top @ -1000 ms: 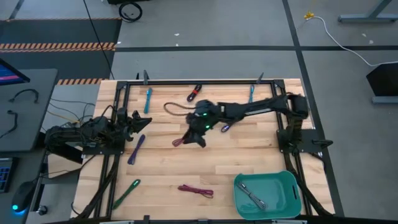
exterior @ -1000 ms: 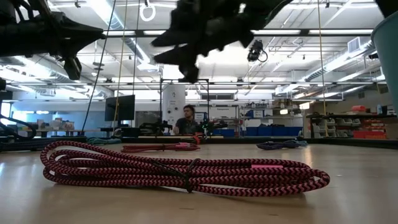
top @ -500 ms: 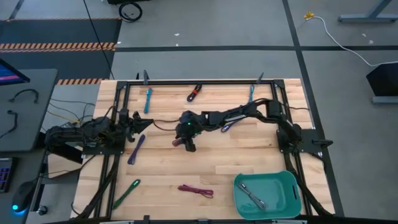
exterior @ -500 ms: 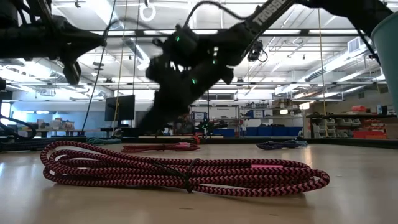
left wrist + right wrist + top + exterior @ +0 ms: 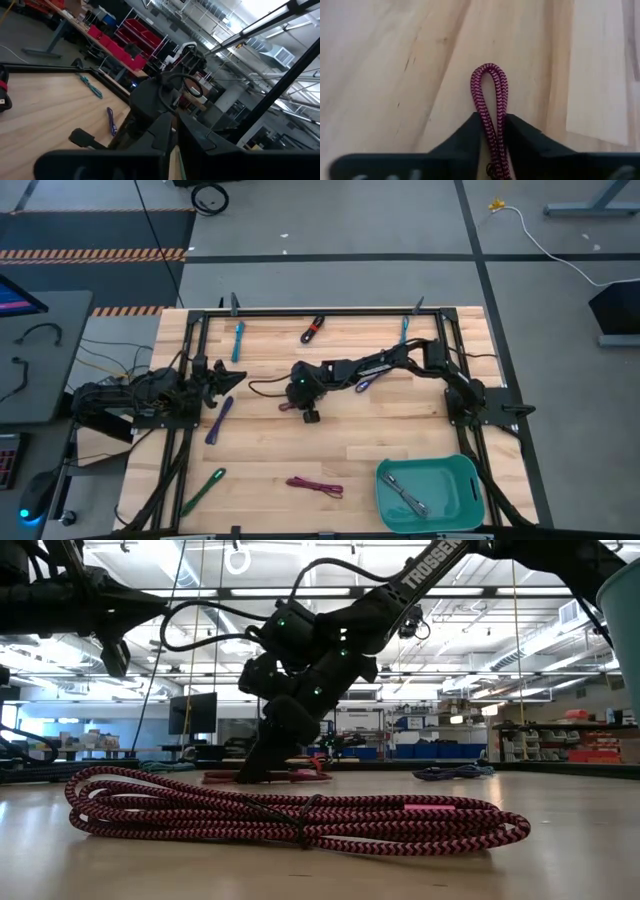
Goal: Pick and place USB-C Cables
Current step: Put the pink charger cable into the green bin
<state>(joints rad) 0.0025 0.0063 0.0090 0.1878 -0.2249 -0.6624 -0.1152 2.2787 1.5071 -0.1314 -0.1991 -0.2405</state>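
High view — nine cables (image 5: 314,487), one bin (image 5: 440,473)

High view looks straight down on the whole table (image 5: 330,450). Low view sits at tabletop level, facing the room. Both share the right arm (image 5: 385,363); wrist views look close past their own fingers.

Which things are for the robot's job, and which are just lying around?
For the job: magenta braided cable, in the right claw; purple folded cable; green folded cable; red-and-black cable.
Just lying about: long white cord on the floor; thin black curved wires.
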